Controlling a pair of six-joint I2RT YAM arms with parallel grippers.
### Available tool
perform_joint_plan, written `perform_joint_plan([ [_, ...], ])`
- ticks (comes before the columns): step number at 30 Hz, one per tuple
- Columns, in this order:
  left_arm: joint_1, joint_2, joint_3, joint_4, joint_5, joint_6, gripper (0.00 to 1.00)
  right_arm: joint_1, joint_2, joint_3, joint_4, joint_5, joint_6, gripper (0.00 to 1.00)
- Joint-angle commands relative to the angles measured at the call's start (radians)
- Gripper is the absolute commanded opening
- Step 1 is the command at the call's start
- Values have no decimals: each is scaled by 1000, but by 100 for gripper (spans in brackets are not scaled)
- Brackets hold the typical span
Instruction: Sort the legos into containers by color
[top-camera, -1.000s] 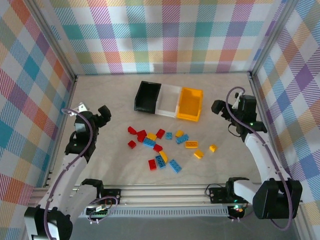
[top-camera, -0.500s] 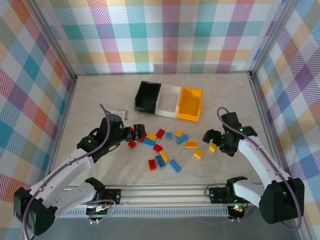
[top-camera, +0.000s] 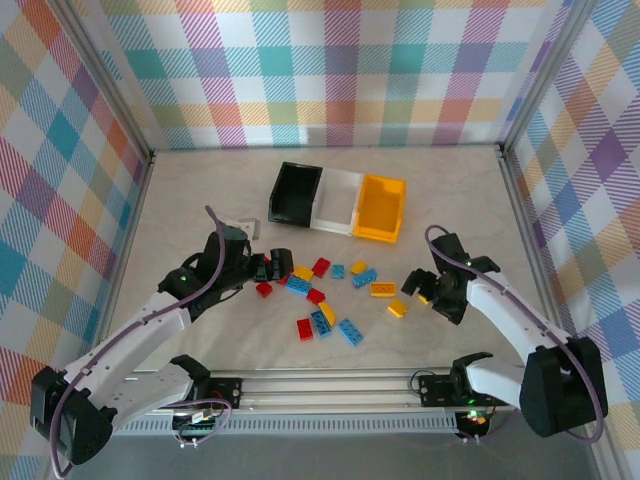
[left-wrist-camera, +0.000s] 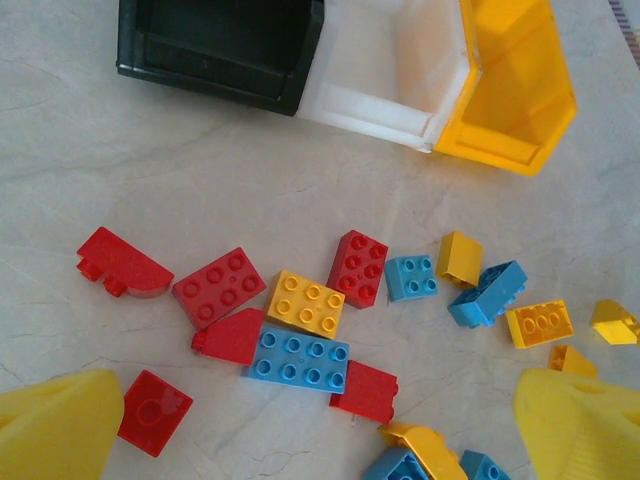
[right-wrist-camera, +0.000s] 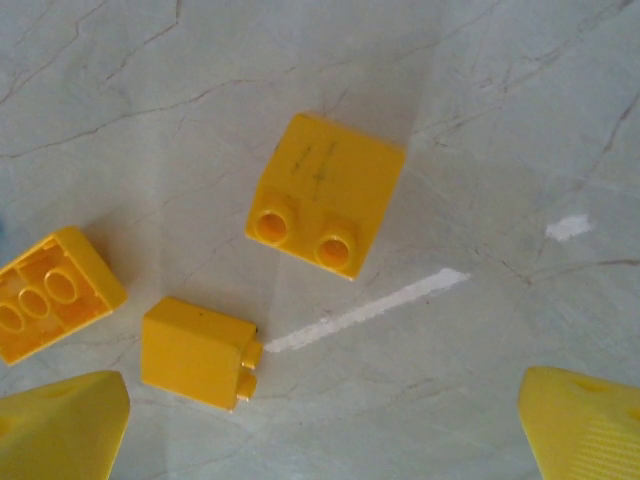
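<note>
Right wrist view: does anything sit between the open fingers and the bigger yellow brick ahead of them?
Nothing visible does. The right gripper is open over bare tabletop, and the yellow brick lies free ahead of it. A smaller yellow brick lies to one side, apart from it.

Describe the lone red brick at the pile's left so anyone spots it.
From the black bin, come nearer to the brick pile's near-left corner. The red brick lies there alone, touching nothing; unlike its studded red neighbours, it shows one round ring.
</note>
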Motion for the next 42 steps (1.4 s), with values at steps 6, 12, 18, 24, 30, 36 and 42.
perform_joint_plan([
  [6,-6,0,24,-43,5,11,100,8,118,19,117,1,-7,97],
  [12,-6,18,28,-39,4,12,100,8,170,54,141,16,-32,94],
  [18,-6,34,22,-32,5,13,100,8,226,91,162,20,-58,92],
  [24,-6,43,16,-35,9,15,100,8,290,130,177,36,-86,89],
  [30,-6,45,8,-29,9,11,100,8,354,165,180,66,-129,78],
  [36,-5,56,8,-25,10,10,100,9,400,174,157,101,-169,72],
  [42,-6,65,4,-12,8,3,100,8,406,176,131,127,-190,66],
])
